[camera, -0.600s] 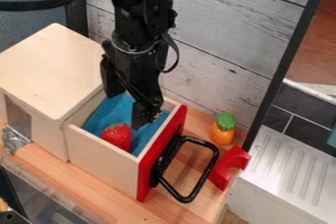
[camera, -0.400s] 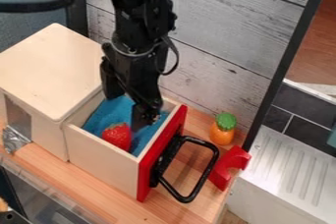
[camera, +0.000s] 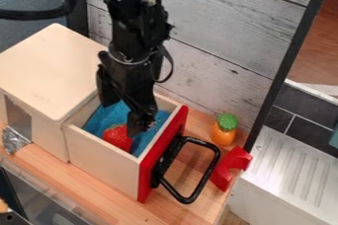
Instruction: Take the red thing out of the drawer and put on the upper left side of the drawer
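The gripper (camera: 119,118) hangs over the pulled-out drawer (camera: 102,161), its two fingers spread apart and pointing down. One finger is at the drawer's back left, the other lower, just right of the strawberry. The red strawberry (camera: 117,138) lies on the blue bottom of the drawer near its front left wall; the lower finger covers part of its right edge, and whether they touch I cannot tell. The drawer has a red front with a black handle and comes out of a wooden box (camera: 49,66) with a flat top.
Right of the drawer, an orange toy with a green top (camera: 225,129) stands on the wooden counter, and a red arch-shaped block (camera: 231,168) lies near the counter's edge. A grey plank wall (camera: 224,36) rises behind. Crumpled foil (camera: 15,140) sits at the box's left.
The gripper has moved slightly left and down, bringing its lower finger closer to the strawberry. The strawberry and the drawer have kept their places.
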Tool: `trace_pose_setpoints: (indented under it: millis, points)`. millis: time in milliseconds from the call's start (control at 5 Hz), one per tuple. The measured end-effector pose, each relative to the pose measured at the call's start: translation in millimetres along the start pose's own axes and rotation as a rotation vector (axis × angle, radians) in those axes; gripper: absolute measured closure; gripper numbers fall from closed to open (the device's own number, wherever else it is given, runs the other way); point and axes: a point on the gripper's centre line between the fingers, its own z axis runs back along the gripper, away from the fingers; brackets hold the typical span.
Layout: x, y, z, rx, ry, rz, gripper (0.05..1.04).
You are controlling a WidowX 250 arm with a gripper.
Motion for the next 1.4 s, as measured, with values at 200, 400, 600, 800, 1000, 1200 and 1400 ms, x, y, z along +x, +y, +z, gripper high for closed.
trace_pose_setpoints:
  millis: [200,400,600,800,1000,1200,1400]
  points:
    - [-0.1,1.9,-3.2,0.014,0.001,-0.012,0.084]
    - [-1.8,6.7,-9.3,0.018,0.013,-0.002,0.084]
    - [-3.9,6.5,-15.9,0.016,0.029,-0.01,0.084]
    - [-6.2,6.8,-22.3,0.017,0.038,-0.01,0.084]
    - [-7.3,6.2,-24.5,0.017,0.038,-0.007,0.084]
    - [-8.1,6.9,-30.5,0.025,0.049,0.003,0.084]
    - [-10.5,7.7,-38.5,0.035,0.075,0.008,0.084]
